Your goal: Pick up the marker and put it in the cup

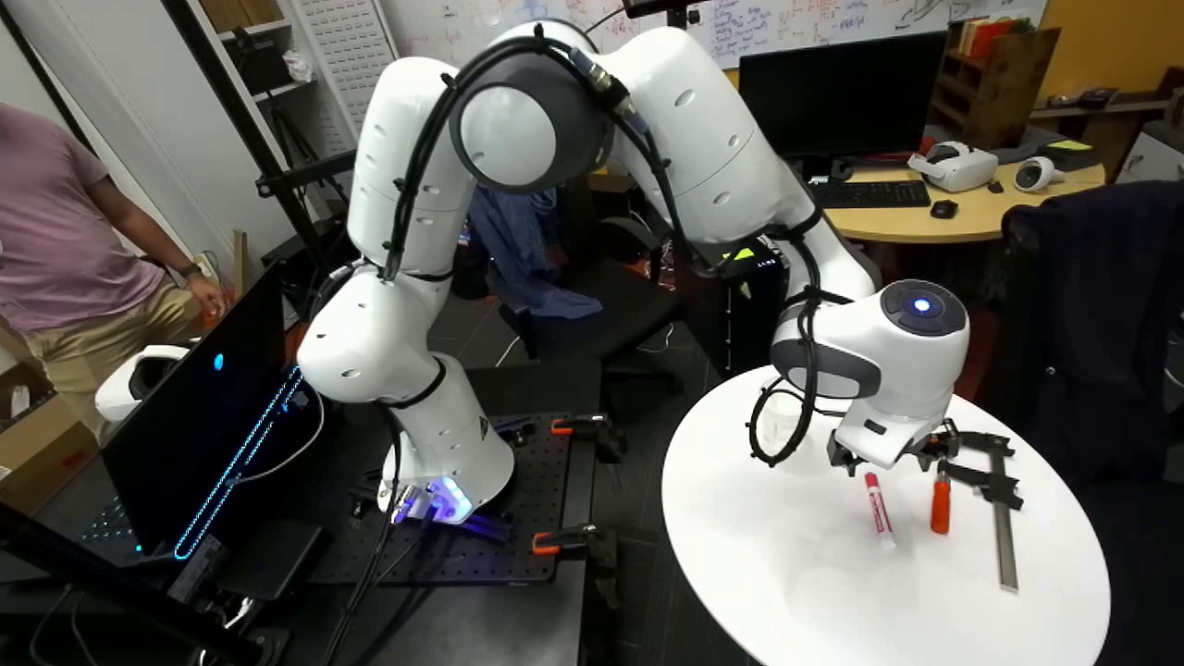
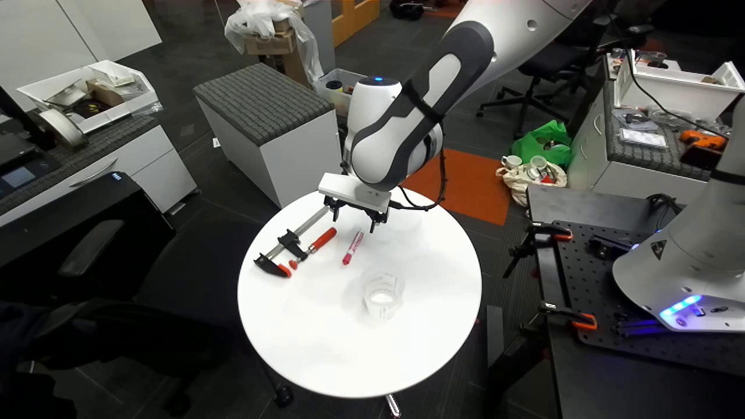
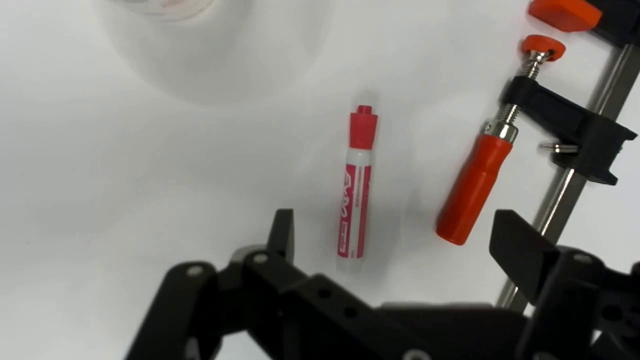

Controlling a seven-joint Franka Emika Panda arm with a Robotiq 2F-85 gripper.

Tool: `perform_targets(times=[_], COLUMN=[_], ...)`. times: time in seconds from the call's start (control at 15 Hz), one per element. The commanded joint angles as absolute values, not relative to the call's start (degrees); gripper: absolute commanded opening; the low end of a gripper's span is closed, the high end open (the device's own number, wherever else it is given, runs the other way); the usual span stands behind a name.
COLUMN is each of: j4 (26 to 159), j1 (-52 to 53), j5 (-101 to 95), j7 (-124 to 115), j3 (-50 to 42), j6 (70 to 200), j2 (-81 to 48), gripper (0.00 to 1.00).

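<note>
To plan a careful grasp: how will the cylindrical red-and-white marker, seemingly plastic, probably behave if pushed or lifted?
The marker may roll if nudged, since its body looks round. It seems stiff, lying straight, and probably light, being slim.

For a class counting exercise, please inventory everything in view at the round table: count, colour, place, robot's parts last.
Round table: 1, white, in both exterior views
Slim capped marker: 1, red and white, lying on the table
Clear plastic cup: 1, colourless, on the table, apart from the marker
Long metal bar clamp: 1, black, grey and red, beside the marker
Jointed robot arm: 1, white and grey, over the table
Two-fingered gripper: 1, black, open above the table
</note>
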State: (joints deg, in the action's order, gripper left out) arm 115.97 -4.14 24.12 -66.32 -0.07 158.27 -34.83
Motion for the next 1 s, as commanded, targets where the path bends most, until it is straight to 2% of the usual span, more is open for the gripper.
perform_targets(times=[0.0,0.93], j4=[115.05,106.23], j1=[-5.44,-6.13], j5=[27.00,26.09], j7=[-63.82,-65.62], j3=[1.24,-0.98], j6=[157.22,155.01], j2=[-36.14,-43.80], gripper=[1.00,1.00])
